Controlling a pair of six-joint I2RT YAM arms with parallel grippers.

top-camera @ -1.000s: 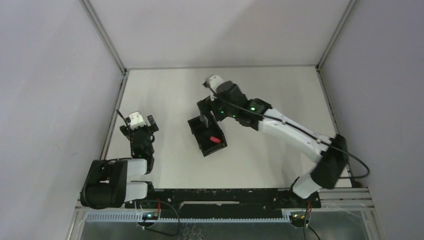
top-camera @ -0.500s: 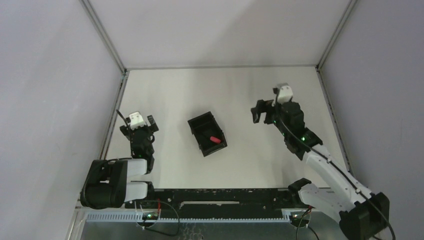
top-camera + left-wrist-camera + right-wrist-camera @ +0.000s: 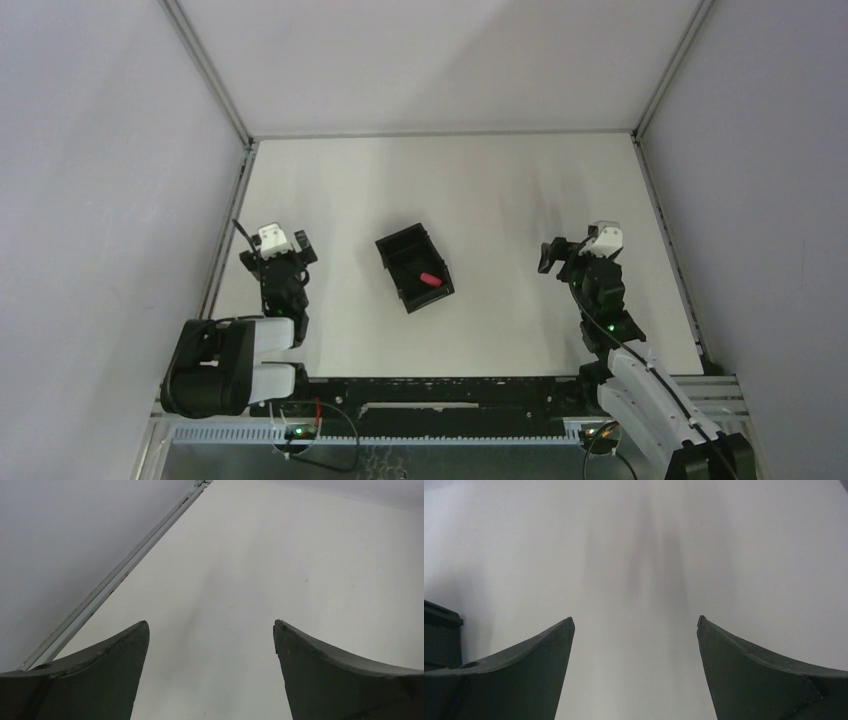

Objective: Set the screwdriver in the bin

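The small black bin point(image 3: 398, 251) sits near the middle of the table. The red-handled screwdriver point(image 3: 430, 278) lies inside it, toward its near right corner. My right gripper point(image 3: 562, 252) is open and empty, drawn back to the right of the bin and well apart from it. In the right wrist view point(image 3: 635, 624) its jaws stand wide over bare table, and a corner of the bin point(image 3: 439, 630) shows at the left edge. My left gripper point(image 3: 282, 256) is open and empty at the left, also apart from the bin; the left wrist view point(image 3: 211, 625) shows bare table, with the grey wall and metal rail at its left.
Grey enclosure walls surround the white table point(image 3: 480, 190). A metal rail point(image 3: 110, 582) runs along the left wall's base. The arm bases and a black mounting bar point(image 3: 430, 392) line the near edge.
My right arm has pulled back from over the bin to the right and toward its base, gripper open and empty. The screwdriver stays in the bin. The left arm has not moved.
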